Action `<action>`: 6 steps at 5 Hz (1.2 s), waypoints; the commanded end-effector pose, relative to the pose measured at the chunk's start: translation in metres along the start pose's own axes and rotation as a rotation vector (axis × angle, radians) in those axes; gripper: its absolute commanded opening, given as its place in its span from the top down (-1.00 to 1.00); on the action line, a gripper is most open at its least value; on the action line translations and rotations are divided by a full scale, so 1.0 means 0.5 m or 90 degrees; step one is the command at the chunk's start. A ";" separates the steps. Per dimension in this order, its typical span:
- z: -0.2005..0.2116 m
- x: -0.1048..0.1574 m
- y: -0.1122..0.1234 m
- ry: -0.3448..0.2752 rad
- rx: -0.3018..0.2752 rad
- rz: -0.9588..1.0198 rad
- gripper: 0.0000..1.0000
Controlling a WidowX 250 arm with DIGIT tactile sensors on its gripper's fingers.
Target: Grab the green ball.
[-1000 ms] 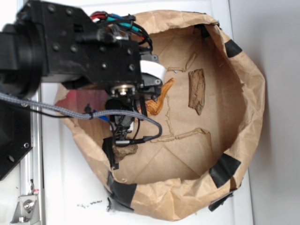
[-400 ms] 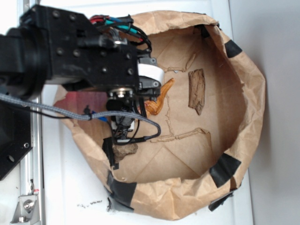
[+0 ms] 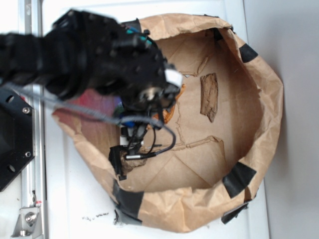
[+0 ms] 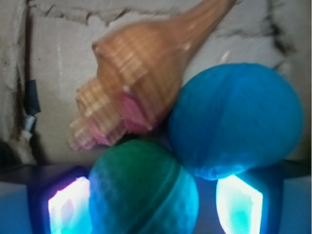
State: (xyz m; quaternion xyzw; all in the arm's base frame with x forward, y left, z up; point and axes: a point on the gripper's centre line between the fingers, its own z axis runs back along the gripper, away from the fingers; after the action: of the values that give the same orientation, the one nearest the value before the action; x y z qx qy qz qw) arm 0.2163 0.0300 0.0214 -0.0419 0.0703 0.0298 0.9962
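Observation:
In the wrist view the green ball [image 4: 144, 190] lies low in the middle, between the two lit fingers of my gripper [image 4: 153, 204]. The left pad [image 4: 68, 204] sits against the ball. A narrow gap separates the ball from the right pad [image 4: 239, 202], so the gripper is open around it. A larger blue ball [image 4: 236, 119] touches the green one at upper right, and a tan and pink conch shell [image 4: 141, 78] lies just behind both. In the exterior view the black arm [image 3: 99, 59] hides most of the balls, and of the shell only an orange edge [image 3: 172, 107] shows.
Everything lies inside a wide brown paper bag [image 3: 259, 99] with rolled, black-taped walls. A strip of bark [image 3: 209, 97] lies on its floor to the right, and a brown chunk [image 3: 130, 162] sits by the near left wall. A metal rail [image 3: 32, 164] runs along the left.
The arm has swung and tilted over the bag's left side, now motion-blurred, and it covers more of the shell than before.

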 end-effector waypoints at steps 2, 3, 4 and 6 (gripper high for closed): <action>0.031 0.005 -0.014 -0.012 -0.027 -0.001 -1.00; 0.031 0.006 -0.010 -0.021 -0.033 -0.001 1.00; 0.033 0.005 -0.010 -0.025 -0.027 -0.001 1.00; 0.035 0.008 -0.006 -0.032 -0.025 0.001 1.00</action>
State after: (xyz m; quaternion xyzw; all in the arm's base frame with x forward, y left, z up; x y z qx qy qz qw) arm 0.2169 0.0236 0.0246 -0.0641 0.0748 0.0340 0.9946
